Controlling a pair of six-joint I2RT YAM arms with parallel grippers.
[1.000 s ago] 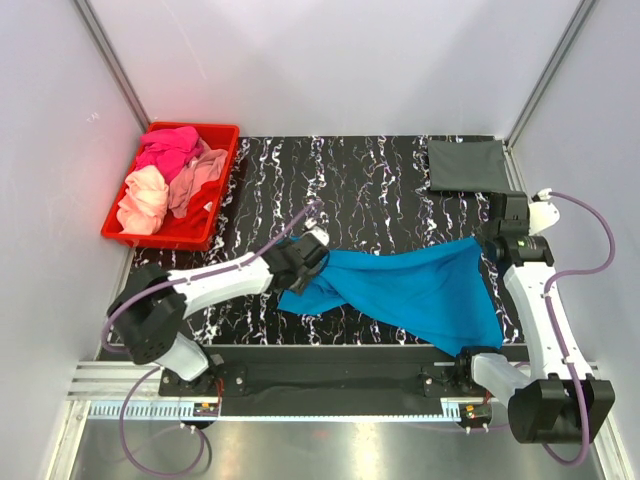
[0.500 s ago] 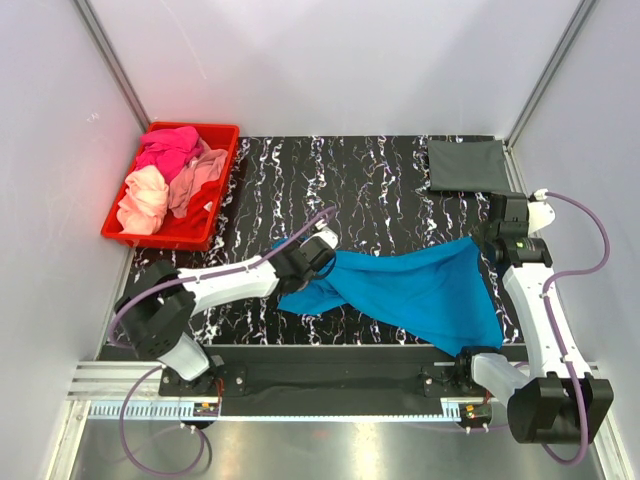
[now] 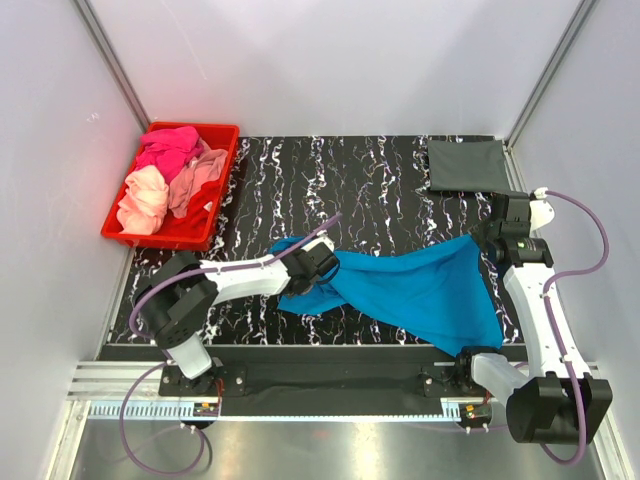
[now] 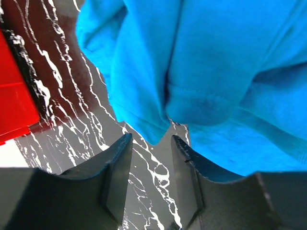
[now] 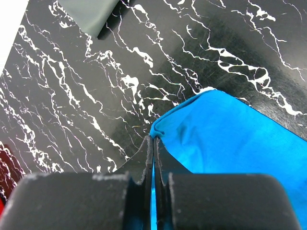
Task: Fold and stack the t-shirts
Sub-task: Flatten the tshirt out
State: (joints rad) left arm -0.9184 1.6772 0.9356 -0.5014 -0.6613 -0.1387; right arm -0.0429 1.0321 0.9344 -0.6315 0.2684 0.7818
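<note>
Lying across the near half of the black white-veined surface [image 3: 380, 180]: bright blue cloth t-shirt [image 3: 420, 290], rumpled. Right claw [image 5: 153, 140] clamped on its right corner; left claw [image 4: 150, 138] parted at its bunched left end.

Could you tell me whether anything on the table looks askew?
The blue t-shirt lies twisted and bunched, not flat: its left end is crumpled before the open left end effector, while the right end effector pinches its far corner.
</note>
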